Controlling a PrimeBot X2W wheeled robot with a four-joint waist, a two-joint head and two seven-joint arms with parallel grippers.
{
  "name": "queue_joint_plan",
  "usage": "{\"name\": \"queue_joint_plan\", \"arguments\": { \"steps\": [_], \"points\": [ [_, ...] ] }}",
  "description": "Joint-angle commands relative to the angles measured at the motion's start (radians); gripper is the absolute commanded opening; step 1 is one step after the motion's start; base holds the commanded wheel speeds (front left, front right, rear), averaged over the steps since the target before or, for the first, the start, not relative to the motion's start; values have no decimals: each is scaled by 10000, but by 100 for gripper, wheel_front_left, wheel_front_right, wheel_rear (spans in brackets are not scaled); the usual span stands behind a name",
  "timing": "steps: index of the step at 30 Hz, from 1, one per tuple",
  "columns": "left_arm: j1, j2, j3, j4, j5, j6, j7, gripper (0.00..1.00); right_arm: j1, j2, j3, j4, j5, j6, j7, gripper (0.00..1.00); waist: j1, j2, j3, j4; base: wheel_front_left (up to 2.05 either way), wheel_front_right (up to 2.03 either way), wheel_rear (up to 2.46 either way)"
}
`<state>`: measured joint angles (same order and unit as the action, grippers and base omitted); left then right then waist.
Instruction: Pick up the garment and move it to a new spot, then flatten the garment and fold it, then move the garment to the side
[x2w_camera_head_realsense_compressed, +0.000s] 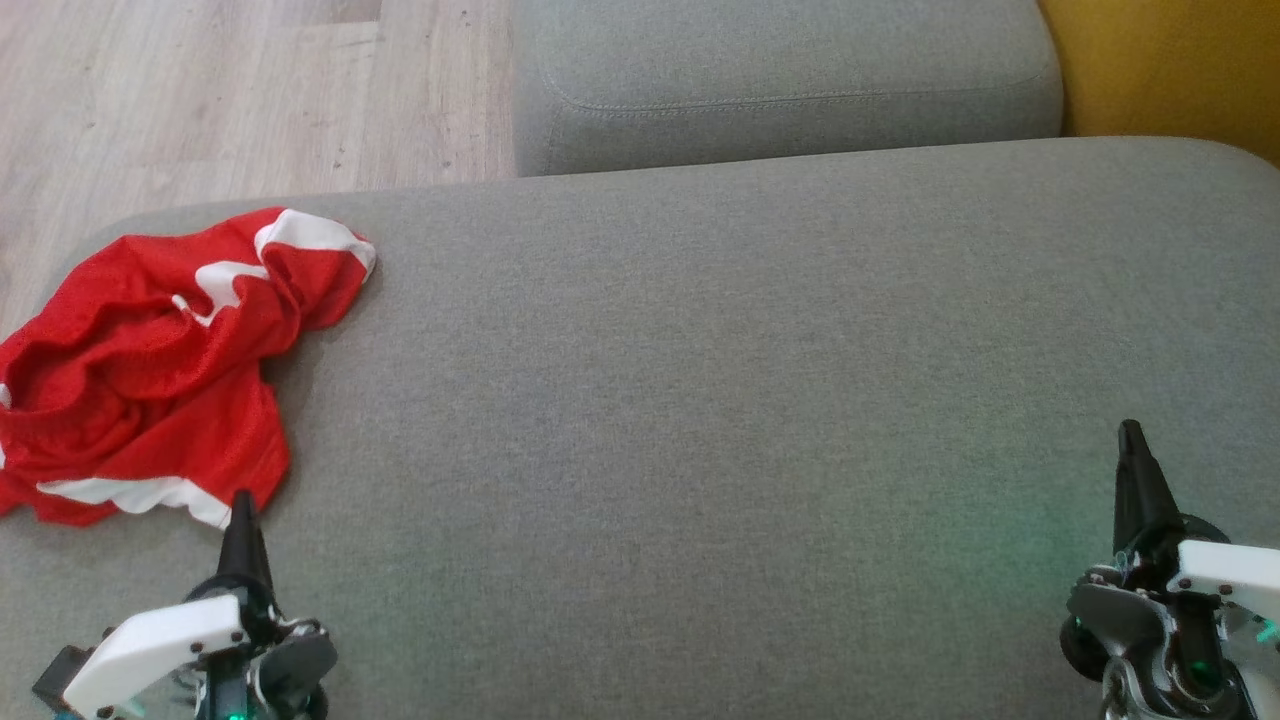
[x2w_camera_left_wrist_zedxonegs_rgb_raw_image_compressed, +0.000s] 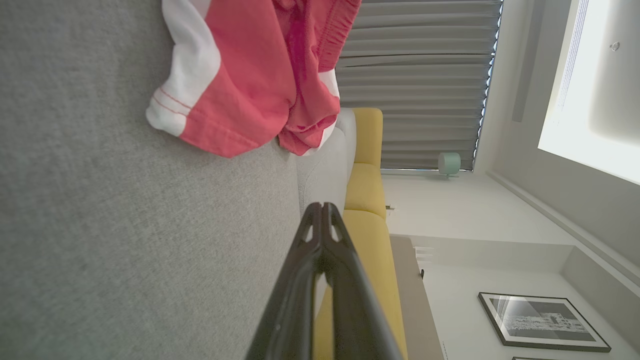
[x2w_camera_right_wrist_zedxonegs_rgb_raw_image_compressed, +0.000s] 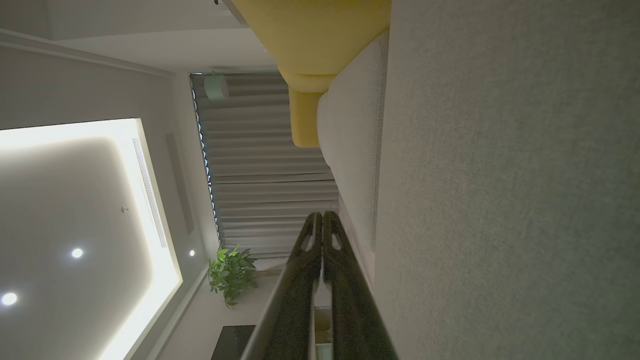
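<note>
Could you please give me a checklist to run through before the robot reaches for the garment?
1. Red shorts lying crumpled on the grey sofa seat: ok.
2. Left gripper close to the shorts, not touching: ok.
3. Left jaws open for grasping: not ok, shut.
4. Right gripper, jaws open: not ok, shut.
5. Bare seat free for the new spot: ok.

Place: you're in a home living room | Signs you can see: grey sofa (x2w_camera_head_realsense_compressed: 760, 400), yellow sofa (x2w_camera_left_wrist_zedxonegs_rgb_raw_image_compressed: 367, 185), pleated curtains (x2w_camera_left_wrist_zedxonegs_rgb_raw_image_compressed: 415, 75), framed picture (x2w_camera_left_wrist_zedxonegs_rgb_raw_image_compressed: 542, 320), potted plant (x2w_camera_right_wrist_zedxonegs_rgb_raw_image_compressed: 231, 272), wood floor (x2w_camera_head_realsense_compressed: 200, 90)
</note>
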<state>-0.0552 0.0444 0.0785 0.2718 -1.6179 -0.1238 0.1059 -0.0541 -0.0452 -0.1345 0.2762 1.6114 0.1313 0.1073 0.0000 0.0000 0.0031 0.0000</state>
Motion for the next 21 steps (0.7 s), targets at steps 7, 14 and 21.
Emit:
{"name": "queue_joint_plan", "arguments": {
  "steps": [7, 14, 21],
  "points": [
    [-528, 58, 349, -270, 90, -69, 70, 0, -538, -50, 211, -315, -25, -6, 57, 0, 0, 0, 0, 0, 0, 0, 0],
    [-528, 58, 349, -270, 90, -69, 70, 0, -538, -50, 211, -315, -25, -6, 57, 0, 0, 0, 0, 0, 0, 0, 0],
    [-528, 58, 349, -270, 90, -69, 70, 0, -538, -50, 211, -315, -25, -6, 57, 0, 0, 0, 0, 0, 0, 0, 0]
  ]
}}
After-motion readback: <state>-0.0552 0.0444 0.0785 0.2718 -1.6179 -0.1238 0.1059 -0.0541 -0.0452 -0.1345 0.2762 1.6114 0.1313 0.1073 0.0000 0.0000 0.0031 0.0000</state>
